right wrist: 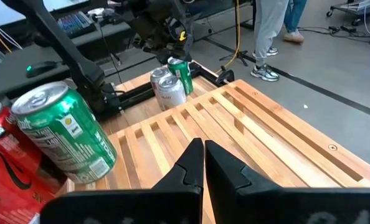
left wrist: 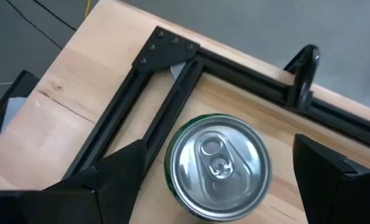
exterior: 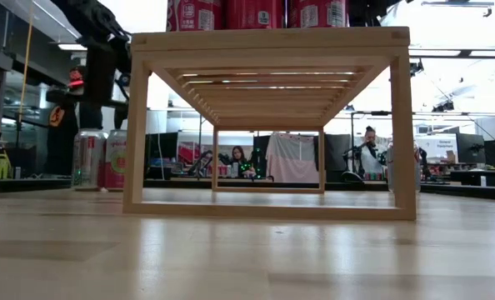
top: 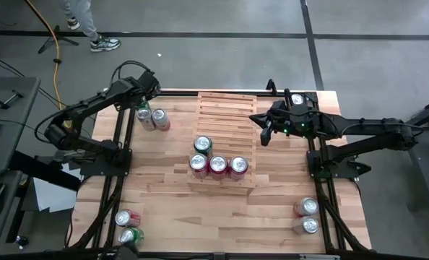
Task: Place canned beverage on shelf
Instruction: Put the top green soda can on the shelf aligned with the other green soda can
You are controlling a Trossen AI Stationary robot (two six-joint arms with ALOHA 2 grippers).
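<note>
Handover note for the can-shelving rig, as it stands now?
Left gripper: open, straddling the upright green aluminium can at the table's far left corner, not closed on it.
Right gripper: shut, empty, hovering over the pale slatted wooden shelf.
Done: three red cans plus one green can on the shelf.
Left: grasp and shelve this can, then the other loose cans.

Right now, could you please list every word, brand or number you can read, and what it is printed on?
None can be read for certain.
Green can on the shelf: small white print, too blurred.
Red cans atop the shelf: white marks, cut off.
Sign in the room behind: too small.
</note>
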